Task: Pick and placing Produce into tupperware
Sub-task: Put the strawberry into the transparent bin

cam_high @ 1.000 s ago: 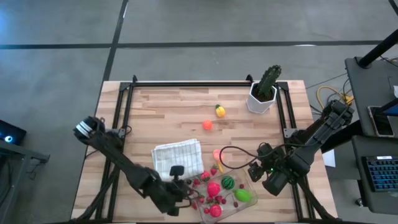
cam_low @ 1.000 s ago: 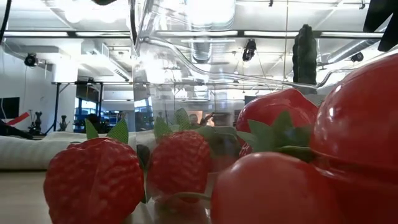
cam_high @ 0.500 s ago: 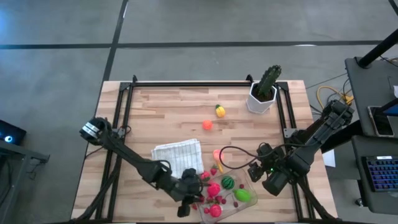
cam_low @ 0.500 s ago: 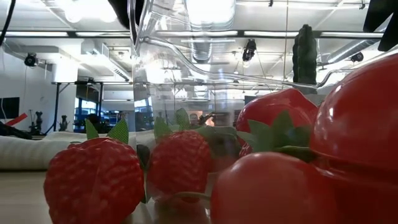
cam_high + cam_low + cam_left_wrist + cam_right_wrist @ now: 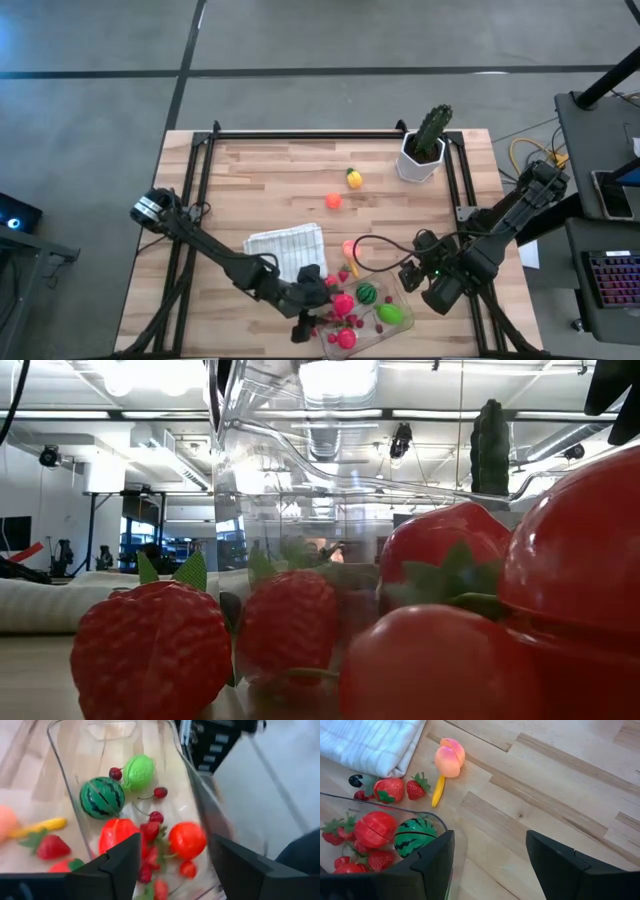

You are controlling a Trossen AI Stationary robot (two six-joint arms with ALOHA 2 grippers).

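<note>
The clear tupperware [image 5: 362,315] sits near the table's near edge and holds several produce pieces: a watermelon [image 5: 102,797], a green fruit [image 5: 138,771], a red tomato [image 5: 187,840] and cherries. My left gripper [image 5: 175,865] hangs open over the container's left end [image 5: 318,305], with nothing between its fingers. Strawberries [image 5: 50,846], a yellow piece [image 5: 42,826] and a peach [image 5: 450,757] lie on the wood beside the container. My right gripper [image 5: 490,865] stands open at the container's far right corner [image 5: 410,272], with bare wood between its fingers. My right gripper has one finger [image 5: 437,865] standing at the tupperware's rounded corner [image 5: 442,822]; I cannot tell whether it touches the wall. My left gripper touches nothing.
A white checked cloth [image 5: 287,253] lies folded just left of the container. An orange ball [image 5: 333,201] and a yellow-orange piece [image 5: 354,178] lie mid-table. A cactus in a white pot [image 5: 428,140] stands at the far right. Strawberries [image 5: 150,650] sit right in front of the low camera.
My left gripper has swung toward the table's right edge, from the near side of the cloth to over the tupperware's left end, and has turned a little on the way. My right arm has kept still.
</note>
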